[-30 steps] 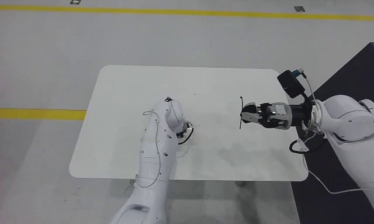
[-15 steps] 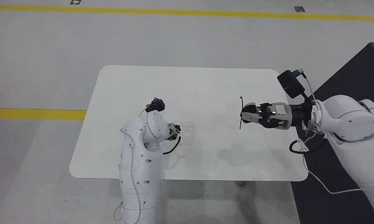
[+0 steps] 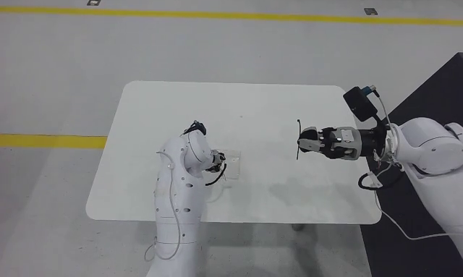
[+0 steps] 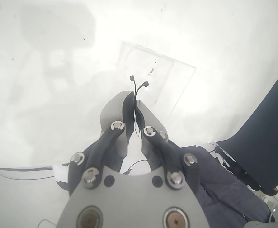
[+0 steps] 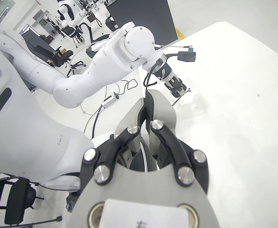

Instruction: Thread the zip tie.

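The left gripper (image 4: 134, 102) is positioned just beside one edge of the transparent tray (image 4: 176, 81), which lies flat on the white table (image 3: 289, 103). Its fingers are pressed together on two thin black zip-tie strands (image 4: 131, 78). Both small heads project beyond the fingertips, toward the tray. The right gripper (image 3: 302, 142) is well apart from the tray, on the side away from the left arm. Its fingers are clamped on a black zip tie (image 3: 299, 132), which stands crosswise to the gripper.
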Robot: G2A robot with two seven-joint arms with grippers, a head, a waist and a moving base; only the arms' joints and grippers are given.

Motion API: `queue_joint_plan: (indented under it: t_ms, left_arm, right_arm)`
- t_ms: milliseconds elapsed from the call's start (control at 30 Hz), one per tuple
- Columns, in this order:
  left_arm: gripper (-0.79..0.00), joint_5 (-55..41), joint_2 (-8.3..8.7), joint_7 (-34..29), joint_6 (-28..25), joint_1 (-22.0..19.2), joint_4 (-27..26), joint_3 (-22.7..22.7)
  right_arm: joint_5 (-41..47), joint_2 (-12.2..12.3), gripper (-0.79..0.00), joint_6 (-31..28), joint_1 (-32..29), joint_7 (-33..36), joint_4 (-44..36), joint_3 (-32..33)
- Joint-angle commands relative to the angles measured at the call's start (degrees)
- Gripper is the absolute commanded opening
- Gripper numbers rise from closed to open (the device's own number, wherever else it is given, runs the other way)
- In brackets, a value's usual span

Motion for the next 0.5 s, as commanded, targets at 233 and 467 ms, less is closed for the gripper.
queue_joint_plan:
  t_ms: [233,467]
  left_arm:
    - [-0.566,0.5,0.0,0.2,0.2,0.4,-1.7,-0.4]
    - [-0.56,-0.5,0.21,-0.2,-0.2,1.5,-4.0,-0.1]
  right_arm:
    - [0.0,0.0,-0.785,0.0,0.0,0.0,0.0,0.0]
    - [0.0,0.0,-0.785,0.0,0.0,0.0,0.0,0.0]
